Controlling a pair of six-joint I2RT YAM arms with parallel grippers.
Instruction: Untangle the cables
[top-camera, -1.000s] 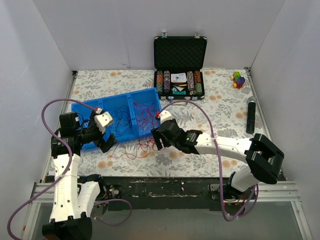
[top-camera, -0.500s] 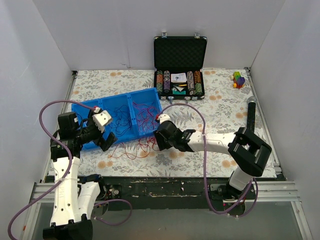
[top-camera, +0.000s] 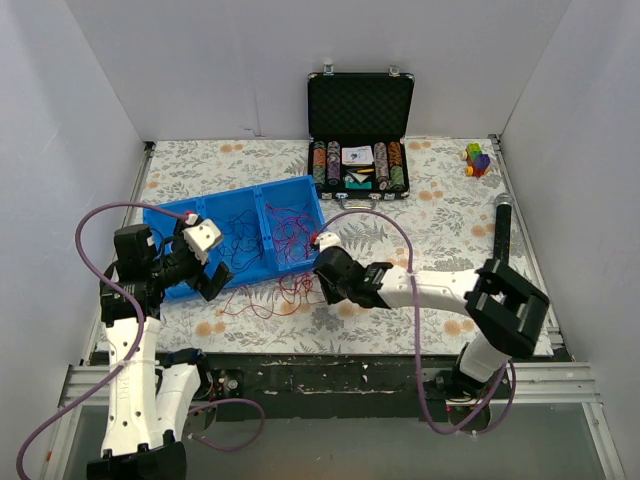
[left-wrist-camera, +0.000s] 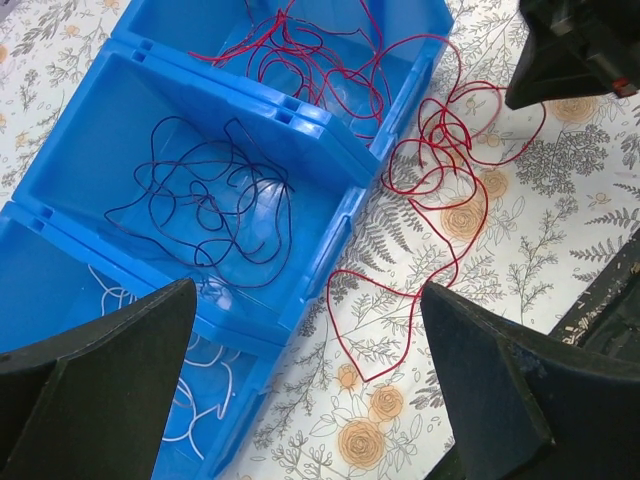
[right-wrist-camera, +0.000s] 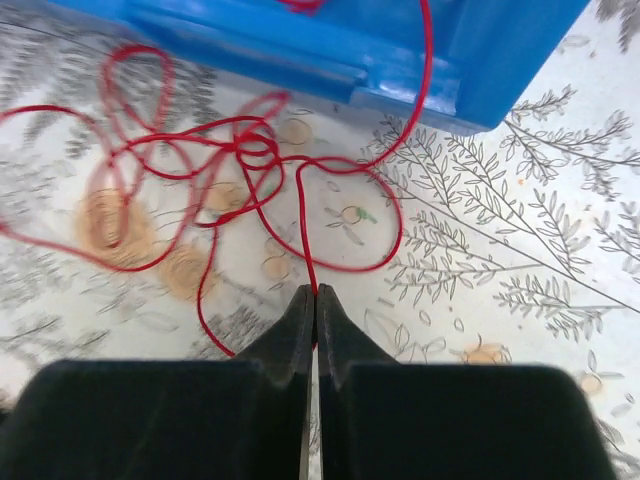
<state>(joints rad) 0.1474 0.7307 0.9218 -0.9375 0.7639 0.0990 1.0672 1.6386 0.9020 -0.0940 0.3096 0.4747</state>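
Observation:
A tangle of red cable (right-wrist-camera: 240, 150) lies on the flowered table beside a blue three-part bin (left-wrist-camera: 338, 236). One strand runs up over the bin's wall. My right gripper (right-wrist-camera: 316, 292) is shut on a strand of that red cable, low over the table in front of the bin's right end (top-camera: 322, 275). More red cable (left-wrist-camera: 310, 60) fills one compartment. A dark navy cable (left-wrist-camera: 210, 200) lies in the middle one and a white cable (left-wrist-camera: 200, 420) in the third. My left gripper (left-wrist-camera: 308, 290) hangs open above the bin's near edge, holding nothing.
An open black case of poker chips (top-camera: 360, 135) stands at the back. Coloured toy blocks (top-camera: 477, 158) and a black cylinder (top-camera: 502, 230) lie at the right. The table's dark front edge (top-camera: 330, 370) runs just in front of the red loops.
My right gripper has closed from wide open onto a red strand, after reaching a little down toward the tangle. The left arm has barely moved.

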